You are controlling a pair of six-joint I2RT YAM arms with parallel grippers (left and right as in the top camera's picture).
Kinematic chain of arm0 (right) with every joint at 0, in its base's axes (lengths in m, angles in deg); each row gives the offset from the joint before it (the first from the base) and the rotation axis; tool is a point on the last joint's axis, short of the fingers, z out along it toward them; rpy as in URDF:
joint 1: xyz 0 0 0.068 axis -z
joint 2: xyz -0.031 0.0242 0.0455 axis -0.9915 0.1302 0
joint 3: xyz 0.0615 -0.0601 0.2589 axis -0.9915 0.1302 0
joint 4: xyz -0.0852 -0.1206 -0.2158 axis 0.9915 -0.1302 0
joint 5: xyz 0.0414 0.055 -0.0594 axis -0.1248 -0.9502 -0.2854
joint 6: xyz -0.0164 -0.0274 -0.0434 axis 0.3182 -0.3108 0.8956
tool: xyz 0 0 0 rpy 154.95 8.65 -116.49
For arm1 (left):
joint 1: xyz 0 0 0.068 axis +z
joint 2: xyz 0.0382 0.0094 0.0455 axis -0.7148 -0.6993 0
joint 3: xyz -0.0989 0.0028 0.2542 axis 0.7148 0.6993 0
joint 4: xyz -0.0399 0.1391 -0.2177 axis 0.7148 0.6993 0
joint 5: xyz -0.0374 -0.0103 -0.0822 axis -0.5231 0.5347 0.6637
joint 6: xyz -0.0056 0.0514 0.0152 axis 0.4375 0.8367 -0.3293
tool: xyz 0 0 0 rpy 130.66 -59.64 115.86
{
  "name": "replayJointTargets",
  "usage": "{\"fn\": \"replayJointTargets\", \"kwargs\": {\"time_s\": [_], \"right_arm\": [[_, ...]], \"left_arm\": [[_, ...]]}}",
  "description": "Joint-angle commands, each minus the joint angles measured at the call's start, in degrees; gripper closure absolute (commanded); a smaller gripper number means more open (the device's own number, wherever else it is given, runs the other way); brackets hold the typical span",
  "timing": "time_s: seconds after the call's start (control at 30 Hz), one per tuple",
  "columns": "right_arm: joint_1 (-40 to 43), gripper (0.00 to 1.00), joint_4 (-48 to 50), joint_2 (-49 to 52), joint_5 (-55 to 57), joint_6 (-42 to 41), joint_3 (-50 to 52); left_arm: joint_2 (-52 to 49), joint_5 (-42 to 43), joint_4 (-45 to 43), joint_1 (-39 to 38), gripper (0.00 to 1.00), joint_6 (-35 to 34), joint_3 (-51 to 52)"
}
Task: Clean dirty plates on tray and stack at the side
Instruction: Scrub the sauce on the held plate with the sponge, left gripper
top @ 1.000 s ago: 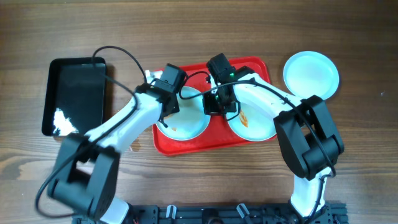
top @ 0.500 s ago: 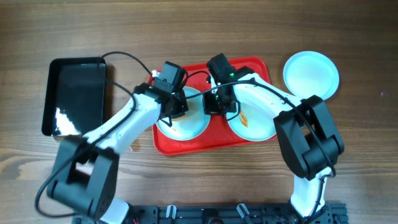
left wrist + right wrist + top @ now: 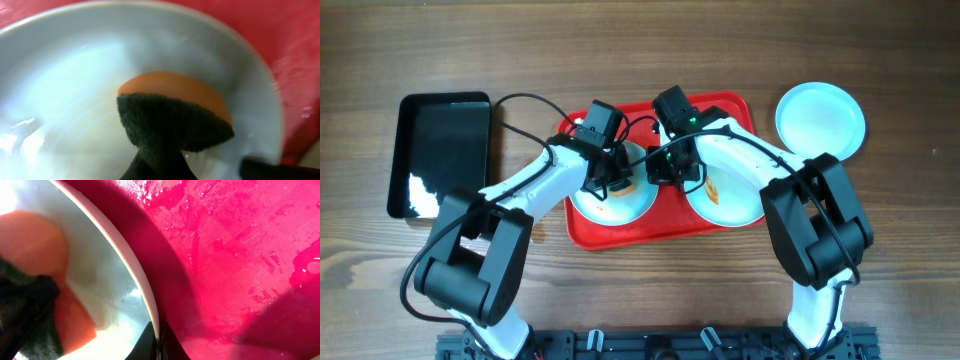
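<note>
The red tray [image 3: 665, 218] holds two pale plates. My left gripper [image 3: 618, 176] is shut on an orange sponge with a dark scrub face [image 3: 175, 112] and presses it onto the left plate [image 3: 605, 205], also seen in the left wrist view [image 3: 70, 95]. My right gripper [image 3: 665, 172] is shut on that plate's right rim [image 3: 145, 292], fingers pinching it [image 3: 159, 341]. The right plate [image 3: 738, 205] on the tray carries an orange-red smear [image 3: 712, 190]. A third, clean plate [image 3: 820, 120] lies on the table right of the tray.
A glossy black tray [image 3: 440, 150] lies on the wooden table at the left, with a white patch in its near corner. Cables run along both arms. The tray surface [image 3: 240, 255] looks wet.
My left gripper has moved the sponge to the right across the left plate, closer to the right gripper. The right gripper and the plates have stayed in place.
</note>
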Motion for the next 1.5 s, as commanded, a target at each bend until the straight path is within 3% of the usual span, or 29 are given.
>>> {"fn": "replayJointTargets", "kwargs": {"time_s": [0.0,0.1,0.23,0.5,0.73,0.93,1.27,1.47], "right_arm": [[0.0,0.96,-0.1,2.1,2.5,-0.6,1.3],[0.0,0.96,-0.2,2.1,2.5,-0.6,1.3],[0.0,0.95,-0.2,2.1,2.5,-0.6,1.3],[0.0,0.96,-0.1,2.1,2.5,-0.6,1.3],[0.0,0.96,-0.1,2.1,2.5,-0.6,1.3],[0.0,0.96,0.1,2.1,2.5,-0.6,1.3],[0.0,0.96,0.1,2.1,2.5,-1.6,1.3],[0.0,0.96,0.0,2.1,2.5,-1.6,1.3]], "left_arm": [[-1.2,-11.8,5.3,0.2,0.96,-1.1,0.5],[-1.2,-21.1,9.8,0.2,0.96,-1.1,0.5],[-1.2,-27.6,13.1,0.3,0.96,-1.1,0.5],[-0.2,-34.1,15.1,0.4,0.96,-0.9,-1.6],[5.7,-33.8,18.0,0.2,0.96,-0.9,-8.1],[8.4,-26.6,17.4,0.3,0.96,-1.0,-8.1],[3.4,4.1,11.2,0.1,0.96,-1.0,-4.2],[0.0,5.6,10.6,-1.6,0.96,-1.0,-3.3]]}}
